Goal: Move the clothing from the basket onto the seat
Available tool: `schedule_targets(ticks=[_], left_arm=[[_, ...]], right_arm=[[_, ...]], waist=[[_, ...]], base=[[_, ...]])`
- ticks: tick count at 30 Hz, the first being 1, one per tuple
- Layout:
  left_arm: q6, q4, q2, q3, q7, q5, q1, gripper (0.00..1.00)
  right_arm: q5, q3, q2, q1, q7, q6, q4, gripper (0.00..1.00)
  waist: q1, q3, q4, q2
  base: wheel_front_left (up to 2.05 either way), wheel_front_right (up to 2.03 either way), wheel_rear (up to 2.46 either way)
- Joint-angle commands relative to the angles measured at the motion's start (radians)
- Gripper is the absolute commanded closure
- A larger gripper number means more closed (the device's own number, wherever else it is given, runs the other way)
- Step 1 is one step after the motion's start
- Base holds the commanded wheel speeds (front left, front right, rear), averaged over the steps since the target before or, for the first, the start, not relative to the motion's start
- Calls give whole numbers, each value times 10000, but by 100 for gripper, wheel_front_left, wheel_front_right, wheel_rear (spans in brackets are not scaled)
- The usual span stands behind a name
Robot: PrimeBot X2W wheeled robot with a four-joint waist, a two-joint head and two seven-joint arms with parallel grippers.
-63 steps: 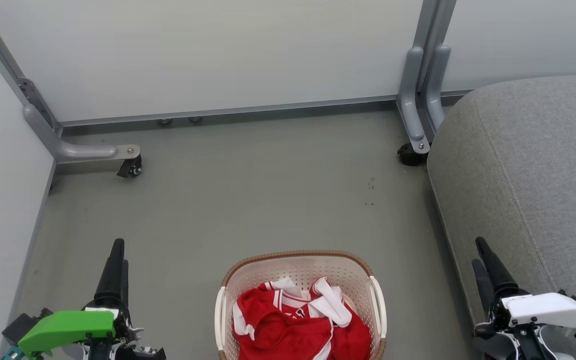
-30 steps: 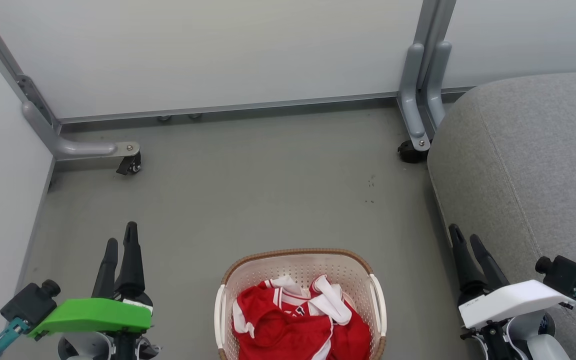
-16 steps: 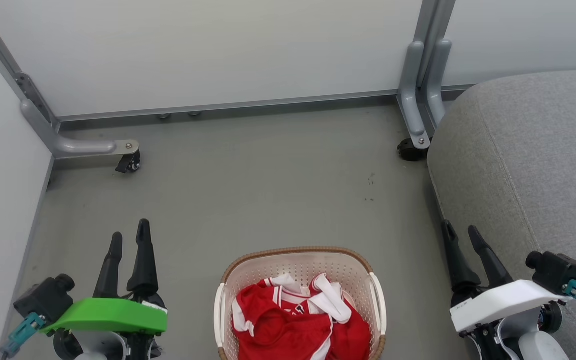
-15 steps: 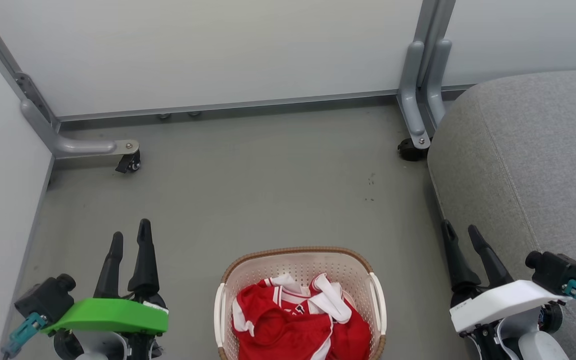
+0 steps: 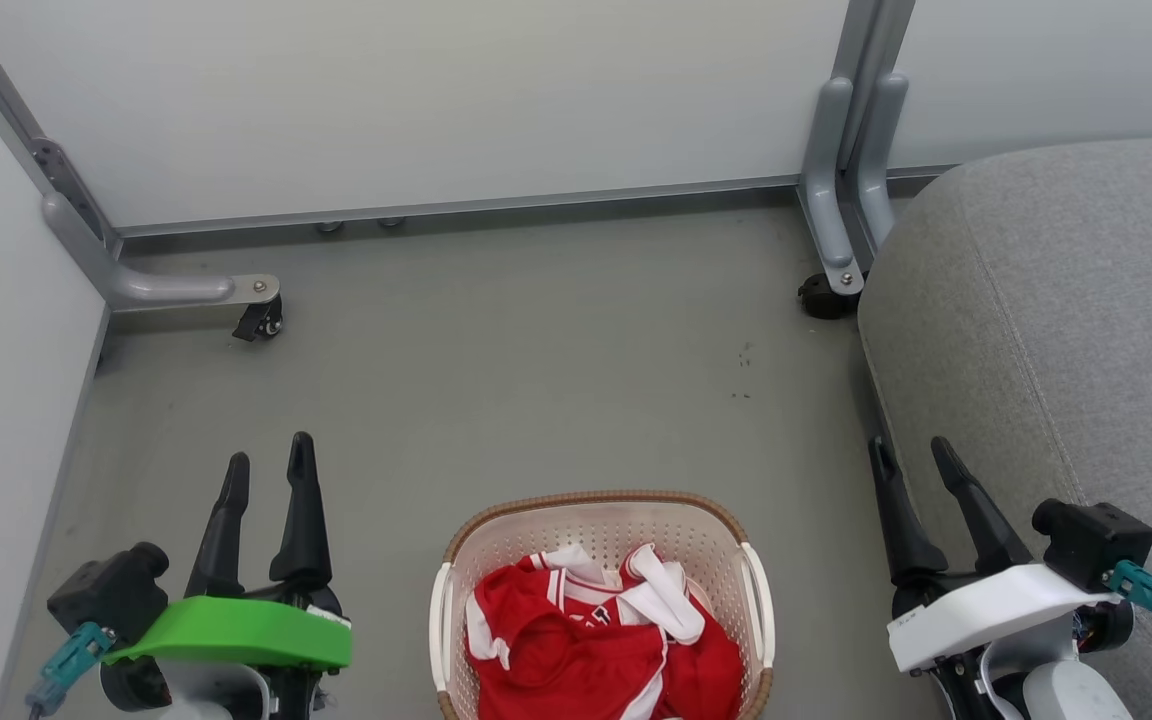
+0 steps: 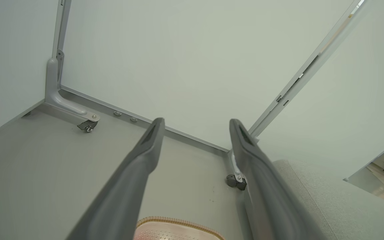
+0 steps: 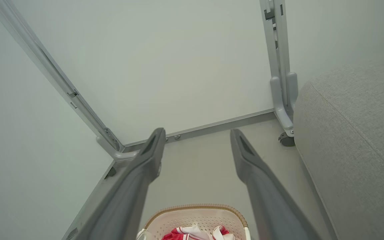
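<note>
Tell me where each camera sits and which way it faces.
Head view: on the head, looking forward and down at the basket of clothing; left gripper and right gripper show, both open.
Left wrist view: on the left wrist, facing the far panel; its own fingers rise in front.
Right wrist view: on the right wrist, facing the same panel; its fingers show.
Shared: both wrist views catch the basket rim and the seat.

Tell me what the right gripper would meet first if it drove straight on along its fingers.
Most likely the white face of the far partition panel; depth is unclear. The right gripper, open, points past the basket, with the seat close on its right, apparently off the line.
</note>
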Motion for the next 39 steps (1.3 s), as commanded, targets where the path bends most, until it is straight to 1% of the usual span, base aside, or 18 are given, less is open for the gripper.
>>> schedule_targets(ticks=[1, 14, 39], left_arm=[[13, -129, 77, 9, -97, 273, 26, 0], [-51, -102, 87, -105, -410, 1161, 56, 0], [-179, 83, 99, -279, -912, 2635, 196, 0]], right_arm=[[-249, 16, -70, 7, -95, 0, -137, 0], [-1206, 32, -80, 59, -396, 0, -286, 0], [-2499, -139, -101, 149, -904, -1, -329, 0]], waist=[[0, 1, 0, 0], [0, 18, -37, 0], [0, 22, -88, 0]], base=[[0, 0, 0], [0, 0, 0], [0, 0, 0]])
